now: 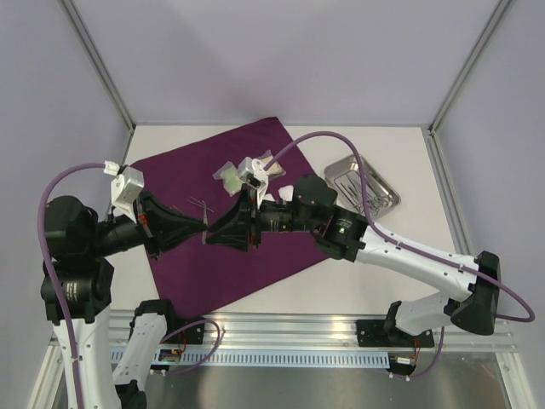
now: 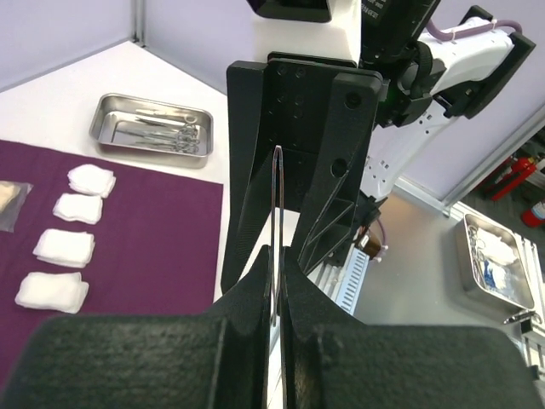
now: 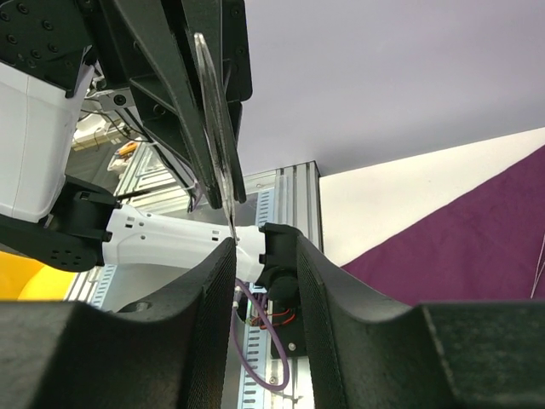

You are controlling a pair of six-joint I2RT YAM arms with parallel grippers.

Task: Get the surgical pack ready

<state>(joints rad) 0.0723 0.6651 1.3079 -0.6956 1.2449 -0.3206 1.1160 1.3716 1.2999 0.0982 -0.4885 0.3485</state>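
**Metal tweezers held between two grippers above the purple cloth.**
The cloth [image 1: 213, 273] lies skewed, its nearest corner close to the near edge of the table [image 1: 375, 281]. Bare table remains to the right, around the steel tray [image 1: 341, 168]. We see the left gripper [image 2: 277, 266] clenched on metal tweezers, which are edge-on with their long axis running across the line between the grippers. That gripper's jaws stand apart astride the tweezers' end.

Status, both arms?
Left gripper shut on thin metal tweezers, edge-on above deep-purple fabric cloth. Right gripper jaws apart, straddling their free end. Nothing blocking in view.
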